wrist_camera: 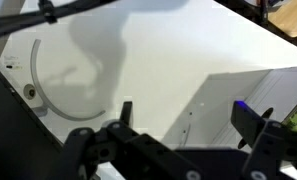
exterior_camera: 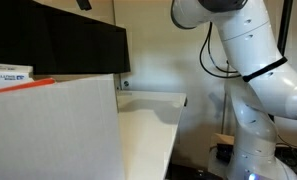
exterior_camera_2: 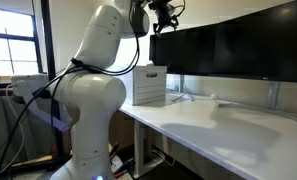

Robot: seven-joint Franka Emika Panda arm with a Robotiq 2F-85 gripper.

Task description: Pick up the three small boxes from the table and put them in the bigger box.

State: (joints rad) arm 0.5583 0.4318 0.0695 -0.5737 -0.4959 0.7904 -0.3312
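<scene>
My claw [wrist_camera: 184,122]: spread wide, holding nothing, high above the table [exterior_camera: 148,120].
Small boxes: the orange-red carton [exterior_camera: 23,86] and a white carton [exterior_camera: 8,71] show above the bigger box [exterior_camera: 53,130] rim.
Third carton: can't tell.

Gripper [wrist_camera: 185,128] jaws spread wide above the table [wrist_camera: 153,50], curved grey monitor stand foot at left

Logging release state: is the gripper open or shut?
Open: the wrist view shows the gripper with its fingers spread wide and nothing held between them.
</scene>
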